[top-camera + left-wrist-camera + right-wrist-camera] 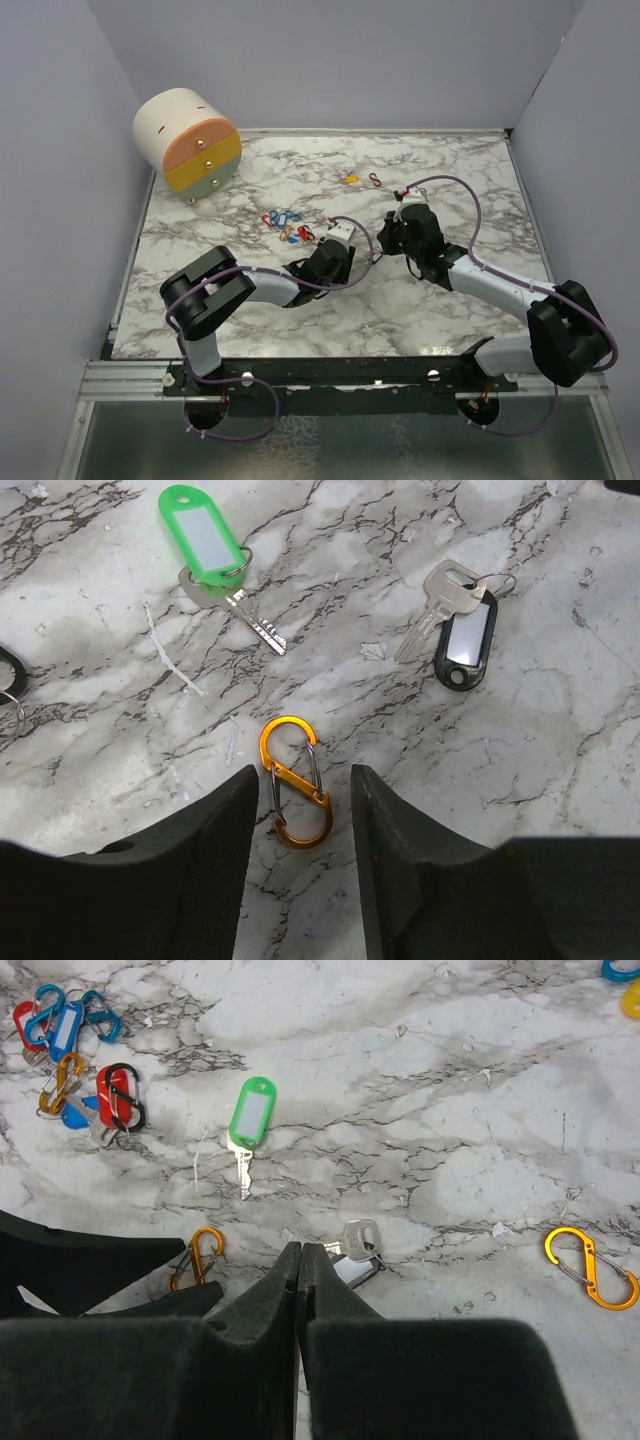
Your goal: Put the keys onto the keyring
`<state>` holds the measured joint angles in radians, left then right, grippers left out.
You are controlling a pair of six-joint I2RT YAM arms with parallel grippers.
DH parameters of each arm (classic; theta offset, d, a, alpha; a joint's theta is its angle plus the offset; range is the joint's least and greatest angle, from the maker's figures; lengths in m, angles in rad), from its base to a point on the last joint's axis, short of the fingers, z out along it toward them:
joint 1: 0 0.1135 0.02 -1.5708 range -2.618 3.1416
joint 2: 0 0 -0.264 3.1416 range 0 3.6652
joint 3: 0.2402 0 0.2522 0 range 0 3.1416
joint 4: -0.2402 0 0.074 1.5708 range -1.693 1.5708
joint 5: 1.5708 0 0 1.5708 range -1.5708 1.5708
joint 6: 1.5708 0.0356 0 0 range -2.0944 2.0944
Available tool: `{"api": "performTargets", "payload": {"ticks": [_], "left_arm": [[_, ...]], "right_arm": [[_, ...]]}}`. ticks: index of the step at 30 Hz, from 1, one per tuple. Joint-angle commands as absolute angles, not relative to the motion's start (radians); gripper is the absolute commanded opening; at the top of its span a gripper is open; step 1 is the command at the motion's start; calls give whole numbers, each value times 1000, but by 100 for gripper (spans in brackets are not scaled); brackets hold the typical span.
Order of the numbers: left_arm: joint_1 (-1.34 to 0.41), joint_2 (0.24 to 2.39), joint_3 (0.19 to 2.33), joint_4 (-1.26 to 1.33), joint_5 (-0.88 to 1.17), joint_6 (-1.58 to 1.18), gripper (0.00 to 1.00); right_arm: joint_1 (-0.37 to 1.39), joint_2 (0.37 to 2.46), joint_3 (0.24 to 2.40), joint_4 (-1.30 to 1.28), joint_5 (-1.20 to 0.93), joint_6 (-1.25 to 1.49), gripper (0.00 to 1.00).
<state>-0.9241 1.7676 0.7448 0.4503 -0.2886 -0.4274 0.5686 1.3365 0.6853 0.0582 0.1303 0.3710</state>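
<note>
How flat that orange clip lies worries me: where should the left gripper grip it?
Probably across its narrow waist, coming in at a slant from above. The orange clip lies flat on the marble table, its long axis running between the fingers of the left gripper, which straddle it, open.

No writing, number or brand is legible, not even on the green key tag (203, 532)

Green key tag (205, 535), black key tag (467, 640), orange clip (295, 780); table (540, 750) white marble, dark veins.
</note>
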Motion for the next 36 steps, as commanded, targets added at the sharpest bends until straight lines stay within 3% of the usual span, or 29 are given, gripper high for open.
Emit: {"api": "performTargets", "payload": {"ticks": [1,15,21,28,36], "left_arm": [[-953,1819,743,340,-325,-421,40],[-988,1841,795,233,-478,-391,0],[-987,1793,771,248,-488,-376,0],[-982,1730,777,254,-496,-348,0],[-973,1615,764,239,-491,-339,0]], "right_arm": [[572,1318,681,45,160,383,1],[572,1326,679,42,179,385,1],[572,1365,702,17,178,382,3],[570,1559,800,-103,162,402,26],[560,1571,809,-106,176,432,27]]}}
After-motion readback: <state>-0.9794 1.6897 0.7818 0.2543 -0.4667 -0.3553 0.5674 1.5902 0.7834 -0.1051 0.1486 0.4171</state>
